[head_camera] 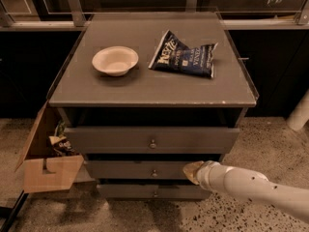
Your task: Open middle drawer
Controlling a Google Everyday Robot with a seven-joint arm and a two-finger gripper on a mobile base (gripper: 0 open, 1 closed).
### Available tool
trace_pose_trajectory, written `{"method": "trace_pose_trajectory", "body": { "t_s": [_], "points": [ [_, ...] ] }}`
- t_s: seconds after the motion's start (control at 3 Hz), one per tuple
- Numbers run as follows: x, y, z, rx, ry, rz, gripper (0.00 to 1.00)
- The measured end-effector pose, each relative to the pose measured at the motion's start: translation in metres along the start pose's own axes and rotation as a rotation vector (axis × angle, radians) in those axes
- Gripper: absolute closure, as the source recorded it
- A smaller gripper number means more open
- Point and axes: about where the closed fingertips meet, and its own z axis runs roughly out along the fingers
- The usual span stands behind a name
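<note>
A grey cabinet (145, 88) has three grey drawer fronts with small round knobs. The middle drawer (130, 169) has its knob (154, 173) at centre. The top drawer front (116, 139) stands a little forward of it, and the bottom drawer (140, 191) sits below. My gripper (189, 171) comes in from the lower right on a white arm (251, 187). Its tip is at the right part of the middle drawer front, to the right of the knob and apart from it.
A beige bowl (115, 60) and a dark blue chip bag (186, 57) lie on the cabinet top. An open cardboard box (46, 166) with wrappers stands on the speckled floor to the left. A white post (299, 112) stands at right.
</note>
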Motion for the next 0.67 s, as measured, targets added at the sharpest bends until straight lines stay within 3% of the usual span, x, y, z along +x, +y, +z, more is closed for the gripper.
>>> {"method": "trace_pose_trajectory", "body": {
  "t_s": [0.67],
  "points": [
    [0.006, -0.023, 0.005, 0.134, -0.018, 0.050, 1.00]
  ]
}}
